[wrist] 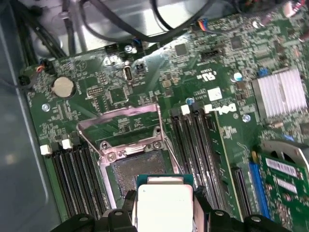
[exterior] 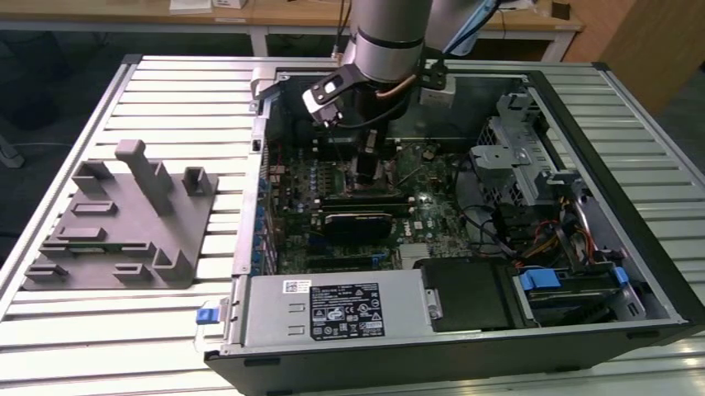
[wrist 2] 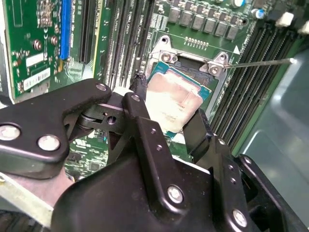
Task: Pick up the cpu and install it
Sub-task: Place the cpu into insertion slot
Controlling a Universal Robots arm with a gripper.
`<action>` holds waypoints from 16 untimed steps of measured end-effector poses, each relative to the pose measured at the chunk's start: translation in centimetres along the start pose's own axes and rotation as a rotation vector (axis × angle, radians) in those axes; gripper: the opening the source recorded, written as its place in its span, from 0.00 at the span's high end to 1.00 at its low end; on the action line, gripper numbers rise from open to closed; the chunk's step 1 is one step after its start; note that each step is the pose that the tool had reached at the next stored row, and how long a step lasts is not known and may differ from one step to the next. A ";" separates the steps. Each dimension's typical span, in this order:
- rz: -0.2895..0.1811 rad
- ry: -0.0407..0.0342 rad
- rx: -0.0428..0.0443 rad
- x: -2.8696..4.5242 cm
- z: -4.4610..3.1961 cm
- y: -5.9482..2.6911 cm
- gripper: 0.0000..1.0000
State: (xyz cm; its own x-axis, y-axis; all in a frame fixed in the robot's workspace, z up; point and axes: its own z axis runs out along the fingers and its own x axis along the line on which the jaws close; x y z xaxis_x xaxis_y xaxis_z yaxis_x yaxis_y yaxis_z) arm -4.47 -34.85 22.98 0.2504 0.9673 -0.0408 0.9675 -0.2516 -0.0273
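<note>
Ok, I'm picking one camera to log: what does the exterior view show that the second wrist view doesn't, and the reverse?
Exterior view: the open computer case on the slatted table, the grey fixture beside it, the arm over it. Second wrist view: the cpu clamped in the gripper at the open socket. Both: the green motherboard.

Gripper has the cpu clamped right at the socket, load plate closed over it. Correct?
One thing is off: the load plate is swung open, not closed. The first wrist view shows it folded back with the socket bare. The rest holds: the gripper is shut on the cpu right at the socket.
</note>
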 end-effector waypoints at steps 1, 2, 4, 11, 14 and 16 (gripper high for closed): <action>-0.013 -0.0003 -0.0005 0.00 0.04 0.01 0.46; -0.025 -0.0004 -0.0009 0.01 0.07 0.06 0.46; -0.034 -0.0004 -0.0013 0.10 0.12 0.35 0.46; -0.096 -0.0013 -0.0036 0.27 0.34 0.75 0.46; -0.152 -0.0024 -0.0057 0.27 0.50 0.76 0.46; -0.188 -0.0033 -0.0073 0.28 0.64 0.76 0.46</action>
State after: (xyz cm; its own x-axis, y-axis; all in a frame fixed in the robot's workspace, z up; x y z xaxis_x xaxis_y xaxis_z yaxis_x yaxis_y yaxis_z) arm -3.68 -34.79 22.30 0.0654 0.9971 -0.0390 0.9974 -0.0665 -0.0275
